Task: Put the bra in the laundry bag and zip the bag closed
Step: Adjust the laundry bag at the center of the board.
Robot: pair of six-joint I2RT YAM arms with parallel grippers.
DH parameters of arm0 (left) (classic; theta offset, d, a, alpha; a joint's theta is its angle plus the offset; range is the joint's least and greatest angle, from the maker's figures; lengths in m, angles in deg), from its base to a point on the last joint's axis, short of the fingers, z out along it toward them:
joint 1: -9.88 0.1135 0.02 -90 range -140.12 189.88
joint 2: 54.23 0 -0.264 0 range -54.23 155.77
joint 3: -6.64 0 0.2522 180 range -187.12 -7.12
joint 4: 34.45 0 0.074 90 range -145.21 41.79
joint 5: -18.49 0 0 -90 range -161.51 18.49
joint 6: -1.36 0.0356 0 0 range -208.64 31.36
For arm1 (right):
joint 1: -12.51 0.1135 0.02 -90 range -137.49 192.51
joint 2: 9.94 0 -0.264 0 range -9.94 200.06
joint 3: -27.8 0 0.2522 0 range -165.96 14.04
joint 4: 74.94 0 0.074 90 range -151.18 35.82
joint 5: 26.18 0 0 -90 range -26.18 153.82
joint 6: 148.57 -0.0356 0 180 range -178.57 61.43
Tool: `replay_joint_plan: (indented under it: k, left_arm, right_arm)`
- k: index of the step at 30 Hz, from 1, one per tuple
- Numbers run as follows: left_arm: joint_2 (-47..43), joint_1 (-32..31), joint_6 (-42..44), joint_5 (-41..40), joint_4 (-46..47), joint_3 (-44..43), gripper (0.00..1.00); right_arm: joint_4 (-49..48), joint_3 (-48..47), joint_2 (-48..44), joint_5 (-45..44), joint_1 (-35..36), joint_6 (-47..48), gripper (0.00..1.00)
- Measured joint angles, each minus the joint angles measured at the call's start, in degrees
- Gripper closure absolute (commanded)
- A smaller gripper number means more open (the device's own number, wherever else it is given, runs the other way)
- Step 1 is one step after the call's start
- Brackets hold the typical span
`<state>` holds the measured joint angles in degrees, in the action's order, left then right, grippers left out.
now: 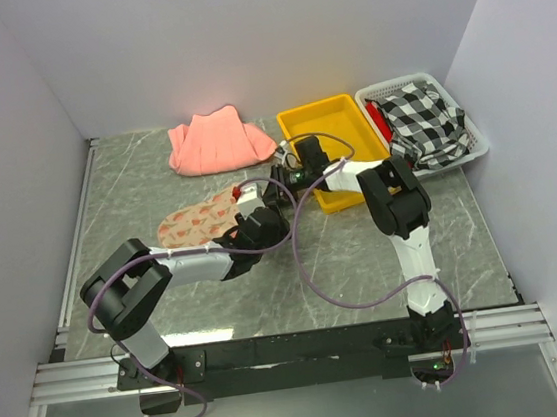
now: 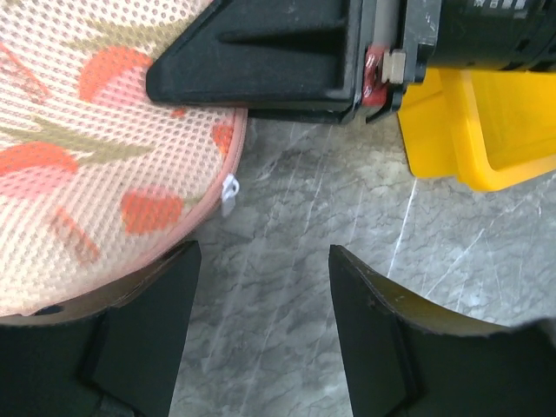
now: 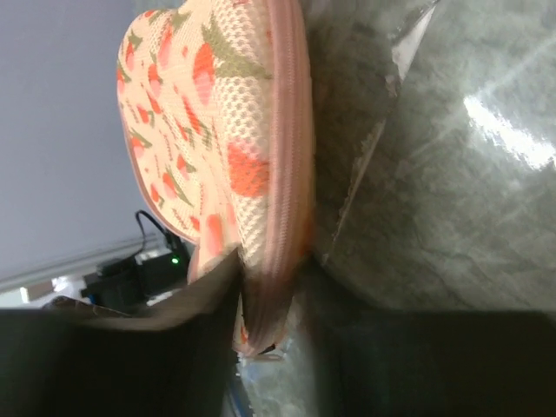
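Observation:
The laundry bag (image 1: 194, 221) lies flat on the table left of centre, beige mesh with red-orange prints and pink edging. The bra shows in no view. My right gripper (image 1: 277, 191) is shut on the bag's right end; in the right wrist view the gripper (image 3: 269, 313) pinches the pink zip edge (image 3: 287, 156). My left gripper (image 1: 261, 228) is open just in front of that end. In the left wrist view the left gripper (image 2: 261, 261) stands over bare table beside the bag (image 2: 87, 156), with a small white zip tab (image 2: 229, 191) at the bag's rim.
A salmon-pink folded cloth (image 1: 219, 142) lies at the back. A yellow bin (image 1: 332, 147) stands right of the grippers and also shows in the left wrist view (image 2: 486, 130). A white basket (image 1: 472, 141) holds a black-and-white checked cloth (image 1: 425, 121) at the back right.

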<state>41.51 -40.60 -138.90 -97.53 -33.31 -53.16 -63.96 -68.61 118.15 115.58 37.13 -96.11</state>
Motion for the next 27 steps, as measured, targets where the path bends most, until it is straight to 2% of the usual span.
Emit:
replay_joint_plan:
  k: [1, 4, 8, 14, 18, 27]
  left_arm:
    - [0.0, 0.0, 0.0, -0.04, 0.02, 0.0, 0.33]
    - [-0.02, 0.0, 0.0, -0.39, 0.0, 0.0, 0.34]
    - [-0.48, -0.02, -0.17, -0.9, -0.66, 0.0, 0.33]
    - [-4.76, -0.15, -1.07, -1.64, -1.31, 1.62, 0.33]
    - [-7.54, -1.33, -2.27, -2.75, -2.03, 3.67, 0.34]
    - [-15.08, -5.62, -5.42, -8.72, -9.11, 6.84, 0.33]
  right_arm:
    - [0.42, -0.55, 0.17, 0.0, 0.07, 0.63, 0.9]
    - [1.16, -1.38, 0.42, -0.2, 0.31, 1.25, 0.97]
    - [0.11, 0.5, 0.07, -0.76, 0.52, 0.63, 0.99]
    - [-8.74, 17.75, -7.98, -3.65, 1.53, -6.49, 1.0]
    - [-13.7, 25.2, -13.42, -8.11, 4.59, -11.91, 1.0]
    - [-14.25, 25.83, -14.49, -14.49, 8.52, -17.09, 1.0]
